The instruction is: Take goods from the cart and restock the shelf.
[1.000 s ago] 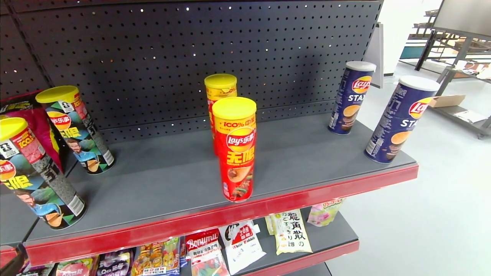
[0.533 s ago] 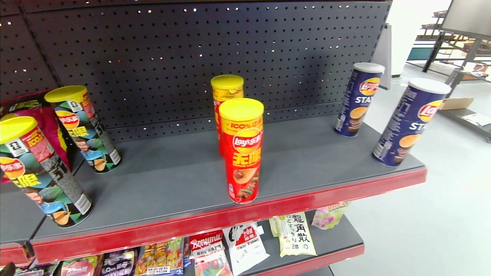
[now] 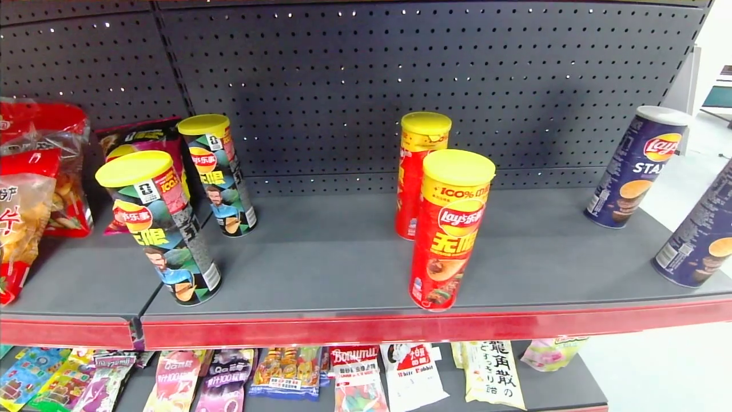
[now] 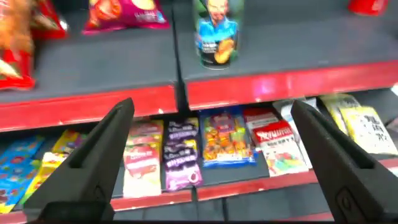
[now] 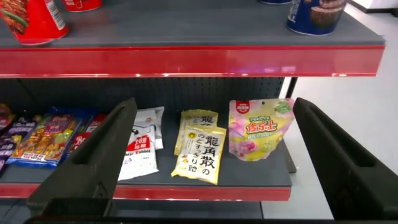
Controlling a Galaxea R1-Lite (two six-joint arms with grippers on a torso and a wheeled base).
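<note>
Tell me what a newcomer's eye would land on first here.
The red can with a yellow lid stands upright at the grey shelf's front edge, a second red can right behind it. To its left stand patterned cans, to its right dark blue cans. The left pincer and right pincer are open and empty, facing the snack bags on the lower shelf.

- The red can has a yellow lid.
- Behind the red can: a red-and-yellow can, also with a yellow lid.
- Left of the red can: patterned cans in teal, black and grey facets, with yellow lids.
- Right of the red can: navy cans.
- Under the red can: a grey shelf with a red front edge.
</note>
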